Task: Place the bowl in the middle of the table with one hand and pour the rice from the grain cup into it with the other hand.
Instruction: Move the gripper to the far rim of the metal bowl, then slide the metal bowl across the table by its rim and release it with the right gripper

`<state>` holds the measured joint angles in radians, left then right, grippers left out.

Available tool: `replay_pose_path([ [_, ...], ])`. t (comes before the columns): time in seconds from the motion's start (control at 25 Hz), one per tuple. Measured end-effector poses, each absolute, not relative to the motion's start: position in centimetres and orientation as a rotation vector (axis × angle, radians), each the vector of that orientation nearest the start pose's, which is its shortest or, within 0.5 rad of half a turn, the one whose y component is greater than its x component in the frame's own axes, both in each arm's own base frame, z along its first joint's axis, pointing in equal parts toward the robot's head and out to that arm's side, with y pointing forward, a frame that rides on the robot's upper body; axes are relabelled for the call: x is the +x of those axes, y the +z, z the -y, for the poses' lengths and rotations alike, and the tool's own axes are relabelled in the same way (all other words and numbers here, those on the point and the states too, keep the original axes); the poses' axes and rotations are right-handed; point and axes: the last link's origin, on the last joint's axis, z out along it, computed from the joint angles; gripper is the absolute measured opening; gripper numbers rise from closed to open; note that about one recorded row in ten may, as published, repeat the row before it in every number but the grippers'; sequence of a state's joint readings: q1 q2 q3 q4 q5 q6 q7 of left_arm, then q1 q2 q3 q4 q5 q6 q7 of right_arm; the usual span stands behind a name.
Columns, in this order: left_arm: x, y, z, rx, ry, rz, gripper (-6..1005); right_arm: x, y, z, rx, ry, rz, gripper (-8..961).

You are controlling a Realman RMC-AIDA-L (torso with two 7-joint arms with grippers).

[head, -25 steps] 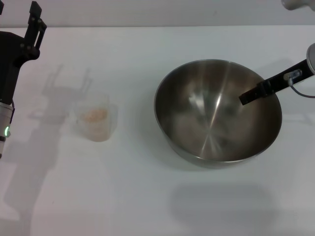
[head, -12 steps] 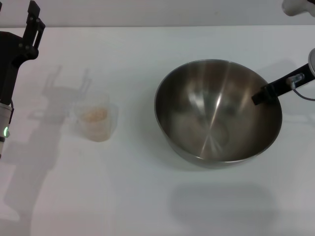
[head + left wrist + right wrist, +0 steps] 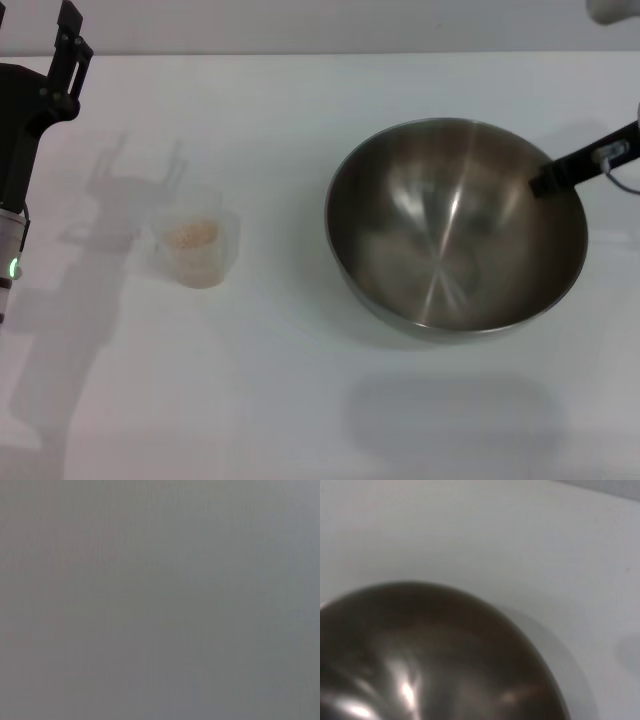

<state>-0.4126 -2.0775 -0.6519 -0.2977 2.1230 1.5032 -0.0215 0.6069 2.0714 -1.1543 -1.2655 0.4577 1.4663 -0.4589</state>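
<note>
The steel bowl (image 3: 455, 225) sits right of the middle of the white table (image 3: 300, 380). It is empty and also fills the lower part of the right wrist view (image 3: 430, 655). My right gripper (image 3: 548, 181) reaches from the right over the bowl's right rim. The clear grain cup (image 3: 196, 247) stands upright to the left with rice (image 3: 190, 235) in it. My left gripper (image 3: 45, 35) is open and empty, raised at the far left, behind and left of the cup. The left wrist view shows only flat grey.
The table's far edge (image 3: 320, 53) meets a grey wall behind. Bare white tabletop lies between the cup and the bowl and along the front.
My right gripper has drawn back to the right, from over the bowl's inside to its right rim. The bowl has shifted slightly right with it. Left arm and cup are still.
</note>
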Motion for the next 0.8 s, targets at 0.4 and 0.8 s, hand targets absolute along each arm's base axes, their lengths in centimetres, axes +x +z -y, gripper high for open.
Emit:
replay_pose_path([
  [0.4,-26.8,-0.5,-31.4,-1.494,-0.992,0.252,723,20.4,7.0,-39.1,-2.237,-0.059,-1.167,28],
  [0.8,-26.7,-0.5,-31.4,-1.493,-0.997,0.249,723,19.3,5.7,-38.5,-2.423,0.082,-1.084,15],
])
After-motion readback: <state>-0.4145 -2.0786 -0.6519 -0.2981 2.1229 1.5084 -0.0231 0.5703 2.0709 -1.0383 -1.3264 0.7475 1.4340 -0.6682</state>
